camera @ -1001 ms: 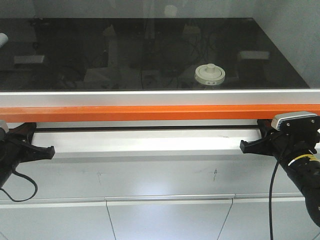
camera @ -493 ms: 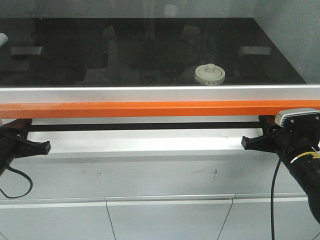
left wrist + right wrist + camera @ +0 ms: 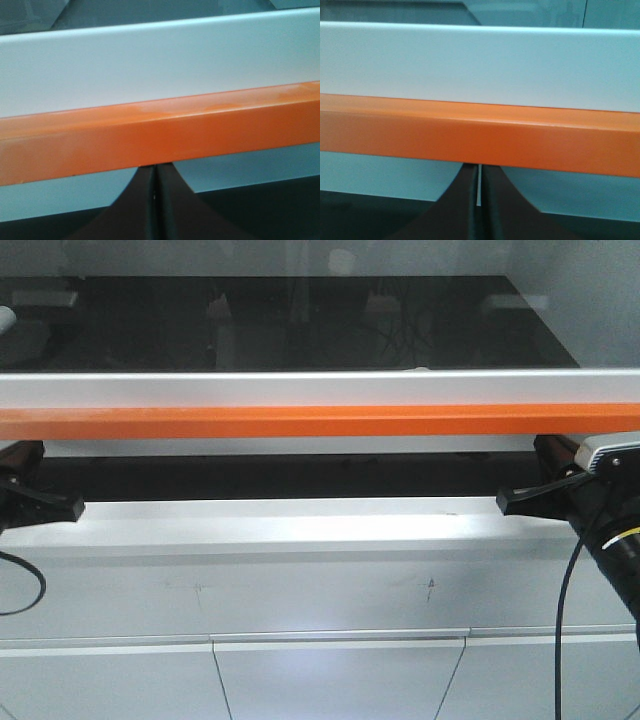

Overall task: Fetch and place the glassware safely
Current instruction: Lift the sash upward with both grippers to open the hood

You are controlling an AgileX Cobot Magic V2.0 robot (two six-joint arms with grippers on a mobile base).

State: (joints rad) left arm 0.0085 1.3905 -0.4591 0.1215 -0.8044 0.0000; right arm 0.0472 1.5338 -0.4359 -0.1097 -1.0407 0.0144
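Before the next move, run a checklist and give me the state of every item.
1. Left gripper placed under the orange bar: ok, its shut fingers sit right beneath it in the left wrist view.
2. Right gripper placed under the bar: ok, in the same position, with the fingers all but together.
3. Bar level: ok, it runs close to level across the front view.
4. Opening big enough for an arm: cannot tell. A dark gap shows below the bar, but nothing gives its clearance.
5. Jar located: cannot tell, because the sash frame covers that part of the counter.
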